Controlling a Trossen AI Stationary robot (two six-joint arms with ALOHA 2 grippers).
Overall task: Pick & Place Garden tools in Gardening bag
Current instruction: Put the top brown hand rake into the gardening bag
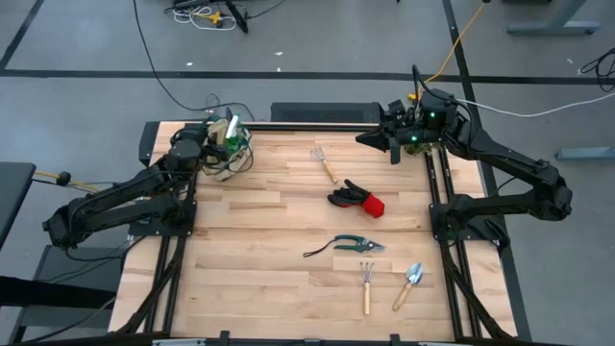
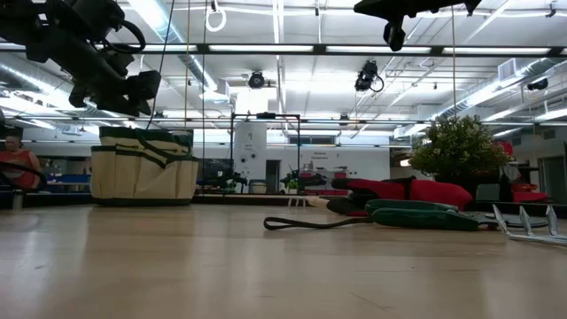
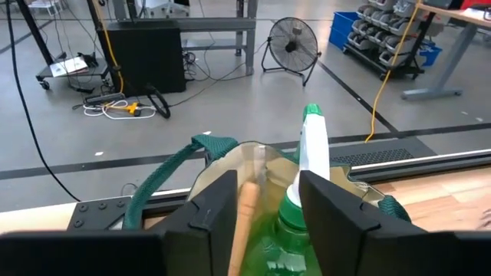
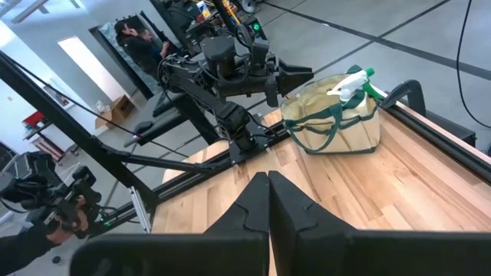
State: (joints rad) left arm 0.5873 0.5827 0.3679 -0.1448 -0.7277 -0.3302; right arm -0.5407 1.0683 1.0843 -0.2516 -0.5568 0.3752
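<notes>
Placement step: left gripper (image 3: pixel 265 203), jaws spread, hovers over the gardening bag (image 1: pixel 231 154) at the table's far left corner, a wooden-handled tool (image 3: pixel 244 226) between them beside the spray bottle (image 3: pixel 303 192); next, withdrawing toward the gloves (image 1: pixel 356 199).

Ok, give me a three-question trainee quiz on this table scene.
1. True or false: the spray bottle stands inside the bag.
2. Which lies nearest the gloves? A. shears B. trowel C. fork
3. Fill in: the left gripper hangs over the ____, while the right gripper is shut above the table.

Key: 1 true; 2 C; 3 bag.
</notes>
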